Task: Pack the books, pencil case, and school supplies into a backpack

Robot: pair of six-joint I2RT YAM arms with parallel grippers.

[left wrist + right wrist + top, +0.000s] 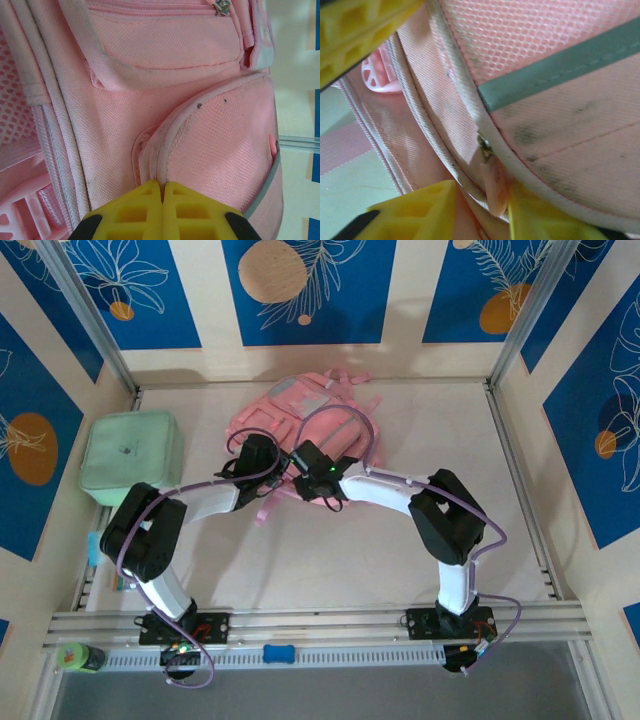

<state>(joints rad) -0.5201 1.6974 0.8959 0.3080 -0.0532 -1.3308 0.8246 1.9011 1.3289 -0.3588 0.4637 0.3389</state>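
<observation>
The left hand [162, 190] is pressing its yellow fingers fully together at the piped rim of a front pocket on the pink fabric child's backpack [292, 400]; I cannot tell whether any cloth is caught between them. The right hand [482, 195] is standing partly open, its fingers straddling a pink zipper pull [494, 192] on the backpack's side seam. The backpack is lying flat on the pale table [400, 540], pockets facing up. Its long axis is running from the hands' end to its looped top, which is pointing far-right. A mint-green square box [130, 455] is sitting to its left.
</observation>
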